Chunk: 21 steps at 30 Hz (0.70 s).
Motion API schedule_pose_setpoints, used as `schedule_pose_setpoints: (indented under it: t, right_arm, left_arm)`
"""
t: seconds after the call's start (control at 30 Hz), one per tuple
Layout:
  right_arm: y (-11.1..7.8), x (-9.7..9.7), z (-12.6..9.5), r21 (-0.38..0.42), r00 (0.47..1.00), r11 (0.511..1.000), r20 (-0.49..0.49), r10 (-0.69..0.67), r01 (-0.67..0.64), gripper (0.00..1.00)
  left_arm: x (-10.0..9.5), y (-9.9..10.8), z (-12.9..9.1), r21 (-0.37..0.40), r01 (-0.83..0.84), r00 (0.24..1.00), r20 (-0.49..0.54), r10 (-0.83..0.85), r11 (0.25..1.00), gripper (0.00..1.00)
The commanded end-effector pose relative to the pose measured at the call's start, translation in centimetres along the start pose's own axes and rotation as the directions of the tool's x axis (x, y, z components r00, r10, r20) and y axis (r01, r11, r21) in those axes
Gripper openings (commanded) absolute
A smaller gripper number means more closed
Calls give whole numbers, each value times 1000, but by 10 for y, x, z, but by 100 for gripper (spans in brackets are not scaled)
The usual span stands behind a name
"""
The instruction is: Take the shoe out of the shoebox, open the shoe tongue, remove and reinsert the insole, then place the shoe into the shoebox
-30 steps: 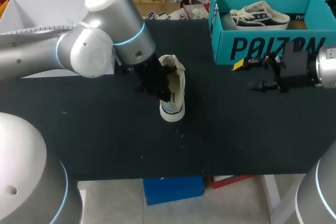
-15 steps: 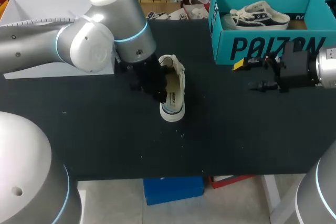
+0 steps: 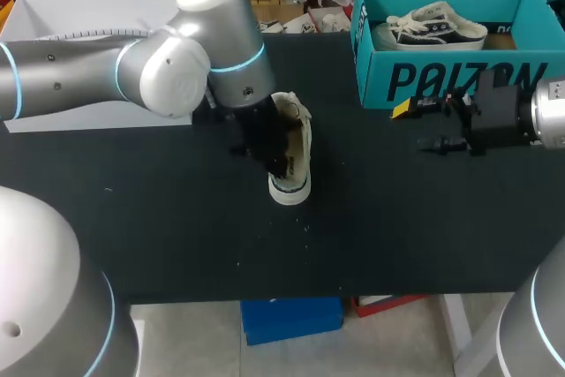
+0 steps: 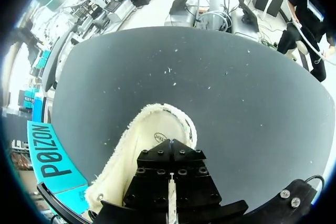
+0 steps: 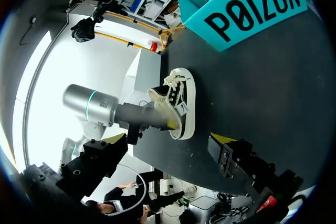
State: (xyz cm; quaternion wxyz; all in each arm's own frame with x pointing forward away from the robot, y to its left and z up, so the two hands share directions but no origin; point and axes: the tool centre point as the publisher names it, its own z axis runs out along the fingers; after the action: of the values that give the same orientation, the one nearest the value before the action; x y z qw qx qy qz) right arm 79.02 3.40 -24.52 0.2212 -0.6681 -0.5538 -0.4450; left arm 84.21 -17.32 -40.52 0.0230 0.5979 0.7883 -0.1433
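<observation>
On the black table (image 3: 177, 236) the shoe (image 3: 291, 190) lies with its long axis near-to-far, left gripper (image 3: 281, 162) buried in its opening, grip impossible to tell; right gripper (image 3: 422, 126), spread wide, sits well apart

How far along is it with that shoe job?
Done: the shoe is out of the shoebox, on the table. In hand: the left gripper is in its opening, where the insole shows. Left, apparently: pulling and refitting the insole, then boxing the shoe. The right gripper hangs open.

Cream shoe (image 3: 300, 134) with dark sole stripe; teal shoebox (image 3: 441, 77), black lettering; black table (image 3: 397, 218).
</observation>
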Motion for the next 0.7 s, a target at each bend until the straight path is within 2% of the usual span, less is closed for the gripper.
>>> schedule_pose_setpoints:
  t: [0.03, 0.4, 0.7]
  right_arm:
    - [1, 0, 1, 1, 1000, 1000, 1, 1, -1, 100]
    - [1, 0, 1, 1, 1000, 1000, 1, 1, -1, 100]
    - [1, 0, 1, 1, 1000, 1000, 1, 1, -1, 100]
  left_arm:
    - [-11, 8, 14, 12, -14, 1000, -26, 15, 1000, 0]
    - [-24, 6, 31, 30, -30, 999, -31, 31, 999, 0]
    - [-29, 1, 1, 2, -50, 998, 24, 50, 999, 0]
